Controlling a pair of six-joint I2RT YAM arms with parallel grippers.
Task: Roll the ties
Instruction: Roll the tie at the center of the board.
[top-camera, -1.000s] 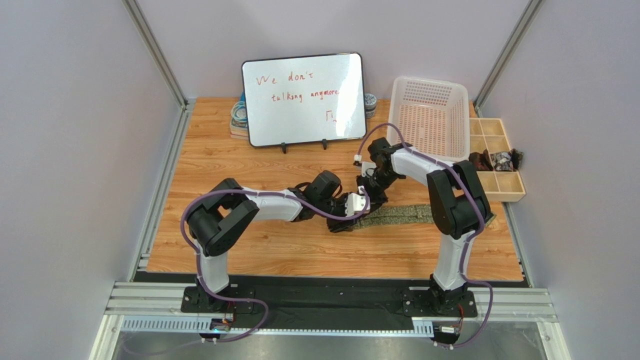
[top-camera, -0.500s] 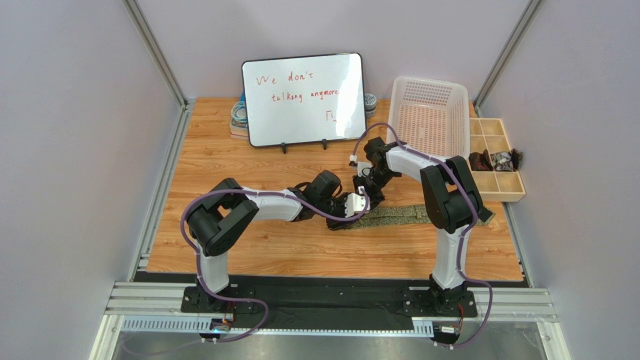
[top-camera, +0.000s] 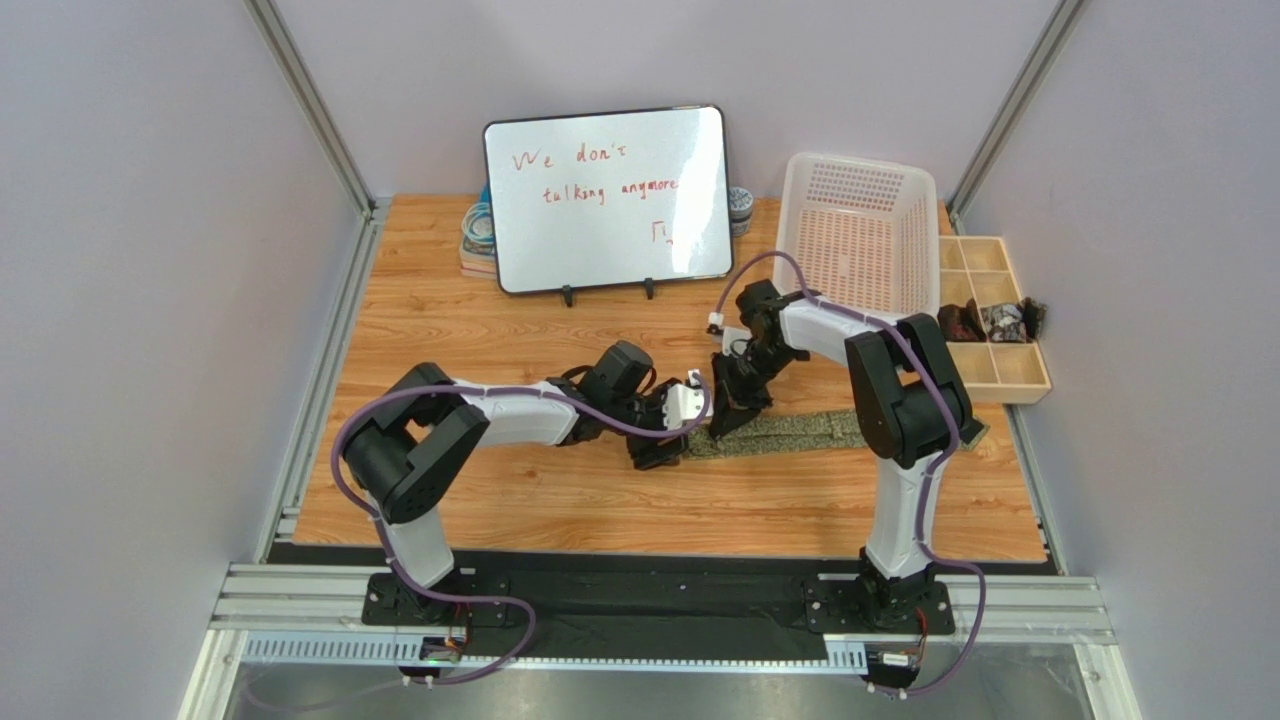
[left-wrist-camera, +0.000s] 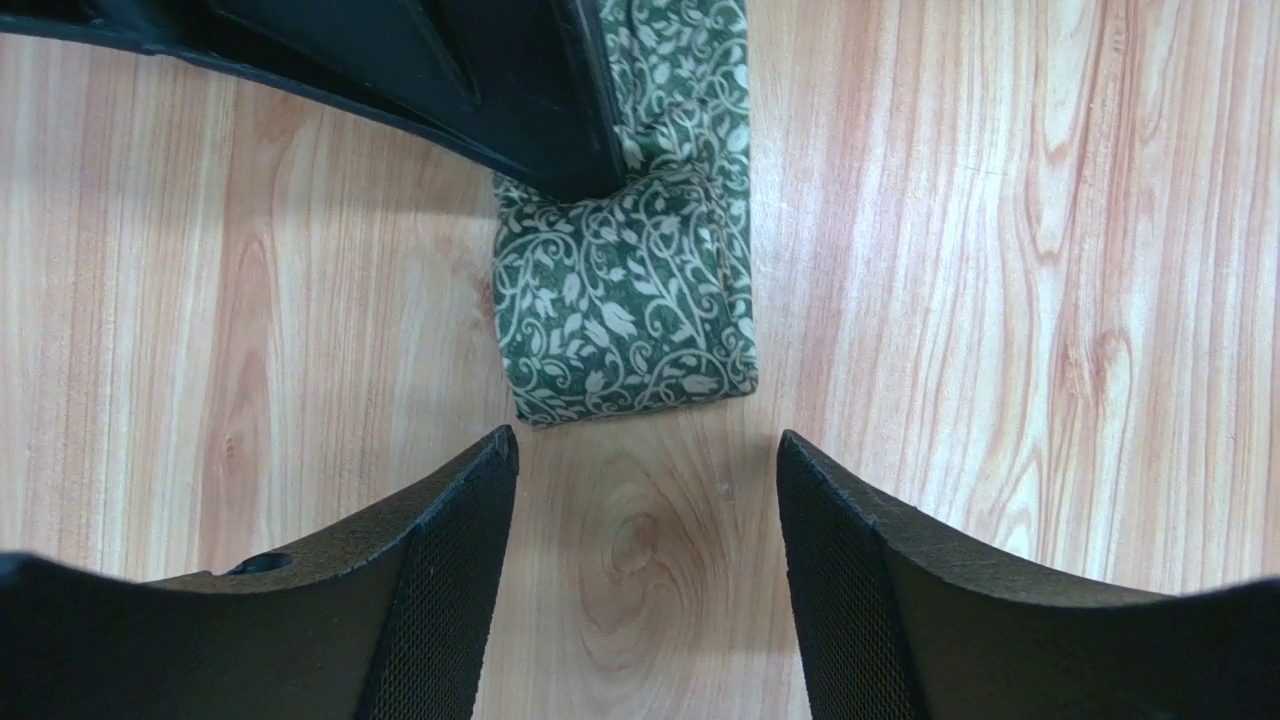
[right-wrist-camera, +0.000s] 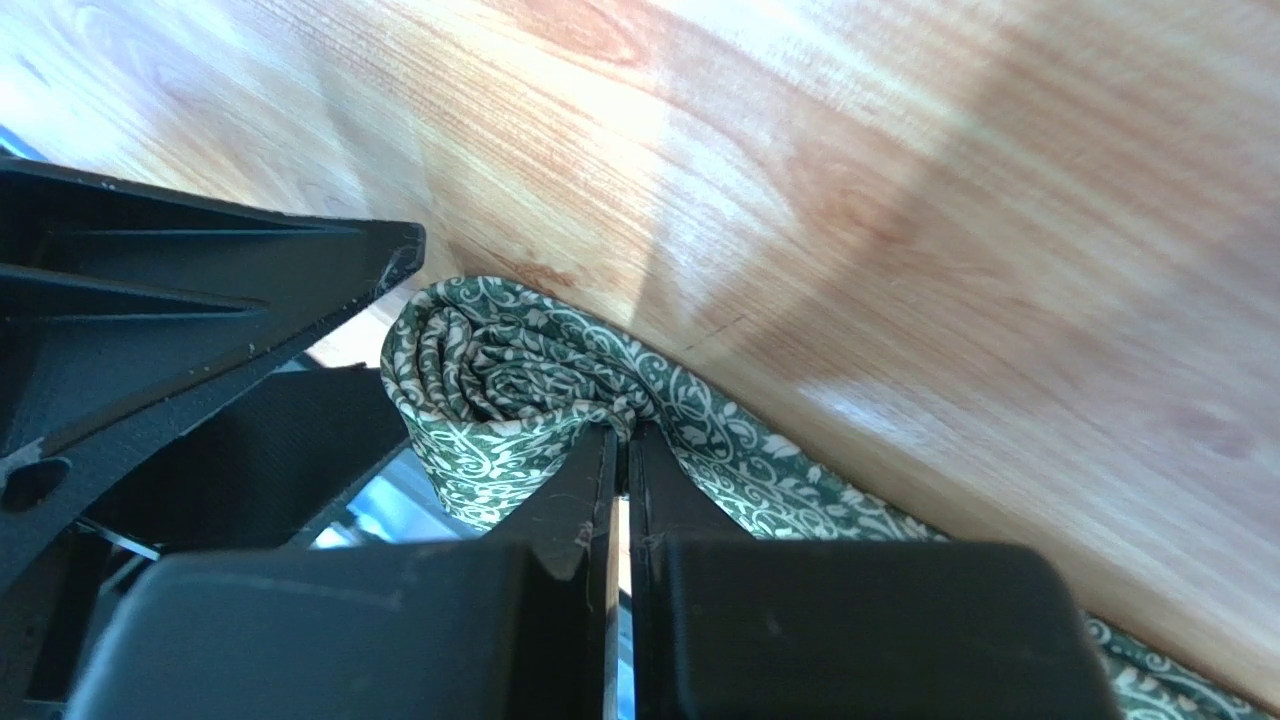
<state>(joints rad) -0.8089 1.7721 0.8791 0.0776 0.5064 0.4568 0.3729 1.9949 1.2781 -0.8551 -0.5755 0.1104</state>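
On a wooden surface, my right hand pinches the part-rolled green tie just ahead of my wide-spread left hand, which should grip squarely to keep turns tight.

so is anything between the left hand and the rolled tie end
Nothing visible: only bare wood separates the open left hand from the tie roll; the right hand sits on its far side.
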